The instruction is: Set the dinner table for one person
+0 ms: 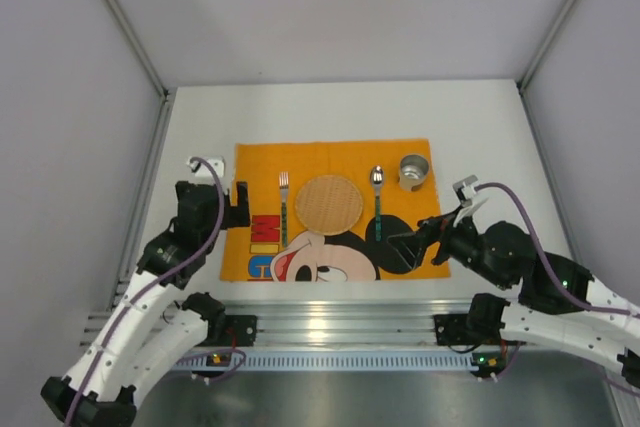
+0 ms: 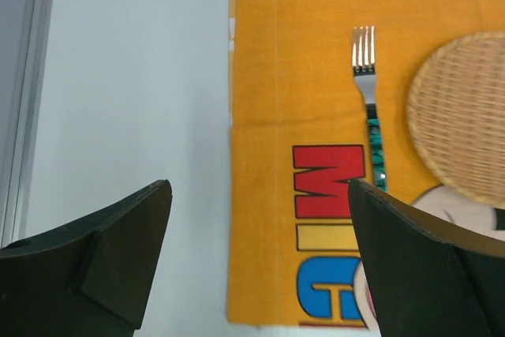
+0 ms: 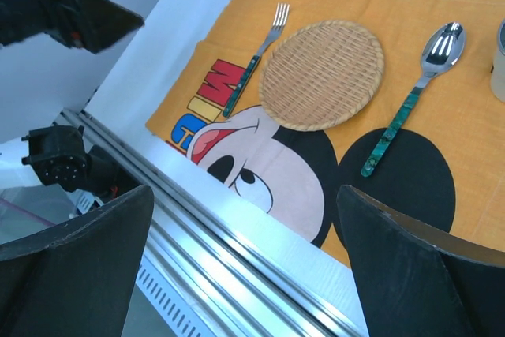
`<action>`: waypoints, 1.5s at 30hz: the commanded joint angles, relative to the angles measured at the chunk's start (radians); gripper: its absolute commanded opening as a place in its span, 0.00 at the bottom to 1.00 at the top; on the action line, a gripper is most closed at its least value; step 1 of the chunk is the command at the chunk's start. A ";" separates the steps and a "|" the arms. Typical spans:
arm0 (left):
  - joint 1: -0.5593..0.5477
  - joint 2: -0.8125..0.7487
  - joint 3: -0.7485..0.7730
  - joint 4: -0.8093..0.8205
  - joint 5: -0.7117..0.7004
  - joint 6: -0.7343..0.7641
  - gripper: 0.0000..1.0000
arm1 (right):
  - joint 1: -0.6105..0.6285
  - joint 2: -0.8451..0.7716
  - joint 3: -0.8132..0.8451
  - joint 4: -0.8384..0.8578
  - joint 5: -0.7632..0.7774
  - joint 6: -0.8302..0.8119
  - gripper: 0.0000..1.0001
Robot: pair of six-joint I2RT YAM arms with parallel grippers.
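Just ahead of the right gripper [image 1: 398, 250], which like the left gripper [image 1: 238, 209] stood spread wide and empty, the spoon [image 1: 378, 202] lay on the orange mat [image 1: 260, 162] on the dinner table [image 1: 480, 137] beneath, handle pointing toward it.

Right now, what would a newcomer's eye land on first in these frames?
The orange Mickey Mouse placemat in the middle of the white dinner table grabs the eye first. On it lies a full setting: woven round plate centred, fork to its left, spoon to its right, metal cup at the far right corner. The left end effector and right end effector hang open and empty at the mat's left edge and near right corner.
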 commanded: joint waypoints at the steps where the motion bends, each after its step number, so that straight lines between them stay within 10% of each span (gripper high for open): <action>1: 0.000 0.002 -0.172 0.459 -0.015 0.178 0.98 | 0.009 0.007 0.053 -0.041 0.038 -0.032 1.00; 18: 0.285 0.709 -0.459 1.506 0.161 0.157 0.99 | 0.004 0.277 0.215 -0.089 0.131 -0.131 1.00; 30: 0.408 0.807 -0.363 1.478 0.319 0.146 0.99 | -0.232 0.482 0.246 0.049 -0.228 -0.196 1.00; 34: 0.419 0.937 -0.493 1.884 0.374 0.166 0.99 | -0.302 0.496 0.258 0.049 -0.304 -0.225 1.00; 35: 0.419 0.897 -0.444 1.666 0.374 0.153 0.98 | -0.312 0.493 0.261 0.046 -0.310 -0.242 1.00; 45: 0.419 0.895 -0.472 1.756 0.365 0.162 0.99 | -0.341 0.481 0.235 0.026 -0.325 -0.164 1.00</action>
